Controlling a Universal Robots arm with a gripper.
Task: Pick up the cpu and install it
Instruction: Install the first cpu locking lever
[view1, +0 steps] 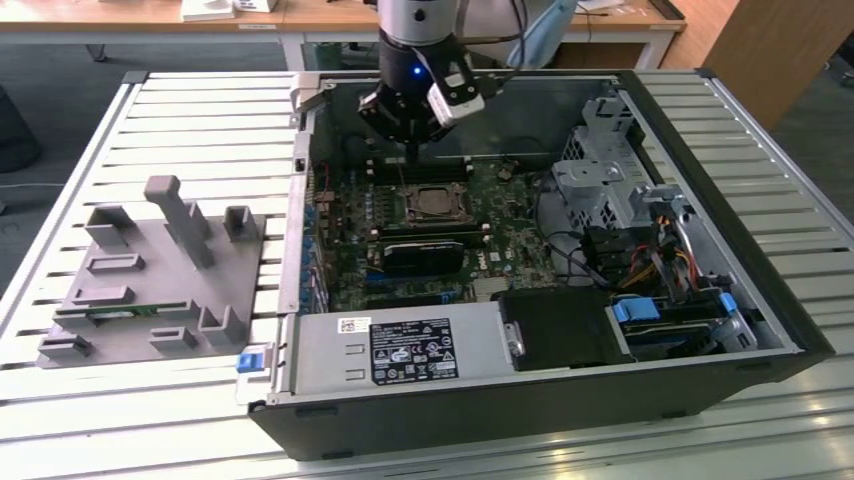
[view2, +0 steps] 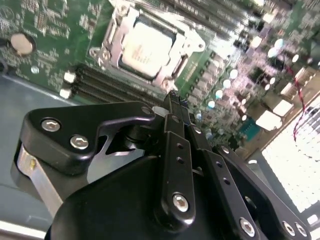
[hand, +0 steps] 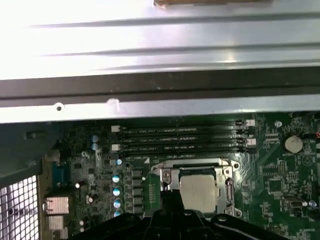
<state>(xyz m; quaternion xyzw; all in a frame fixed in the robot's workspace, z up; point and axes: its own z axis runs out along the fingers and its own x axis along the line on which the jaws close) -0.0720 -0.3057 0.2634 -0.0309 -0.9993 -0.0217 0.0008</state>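
The cpu (view1: 430, 203) is a silvery square chip lying flat in the metal-framed socket on the green motherboard (view1: 350, 250) inside the open computer case (view1: 747, 300). In both wrist views it shows seated in the socket, as the cpu (view2: 145, 47) and the cpu (hand: 198, 192). My gripper (view1: 416, 152) hangs above the board just behind the socket, over the memory slots. Its black fingers (view2: 175, 117) are pressed together with nothing between them, and the gripper (view2: 172, 97) is apart from the chip. The tip of the gripper (hand: 169, 200) sits beside the socket's edge.
A grey fixture tray (view1: 147, 270) with upright posts and a green memory stick (view1: 123, 318) lies at the exterior view's left. Inside the case are a black block (view1: 420, 255), the power supply (view1: 400, 350), a drive cage (view1: 601, 180) and cables (view1: 654, 265). Empty memory slots (hand: 180, 137) run beside the socket.
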